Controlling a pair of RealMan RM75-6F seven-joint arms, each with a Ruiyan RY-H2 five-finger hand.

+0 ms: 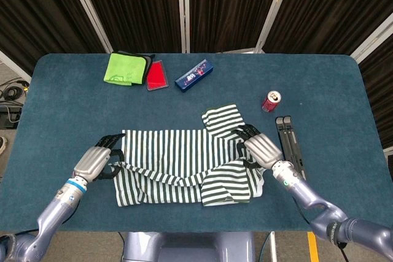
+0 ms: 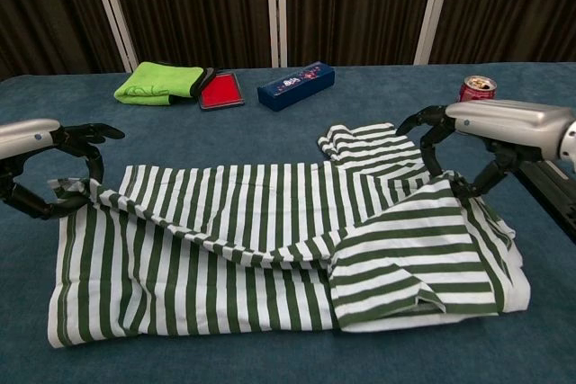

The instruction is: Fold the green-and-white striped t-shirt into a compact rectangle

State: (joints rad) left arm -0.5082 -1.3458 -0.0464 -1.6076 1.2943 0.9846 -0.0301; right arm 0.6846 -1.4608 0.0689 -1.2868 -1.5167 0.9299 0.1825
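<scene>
The whole table [image 1: 55,121] is seen from high above in the head view, looked down on steeply from the robot's side, with the dark curtains [image 1: 135,4] at the top of the frame. In the chest view the same table [image 2: 54,141] is seen from low and close, looked down on at a slant across its surface toward those curtains [image 2: 189,6]. The striped t-shirt [image 1: 178,164] [image 2: 234,231], both hands, and the items along the far edge are shared by both views.

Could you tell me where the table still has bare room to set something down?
Bare table: the whole left side below the green cloth, and the far right beyond the black stand. Crowded: the back row, and around the striped t-shirt.
</scene>
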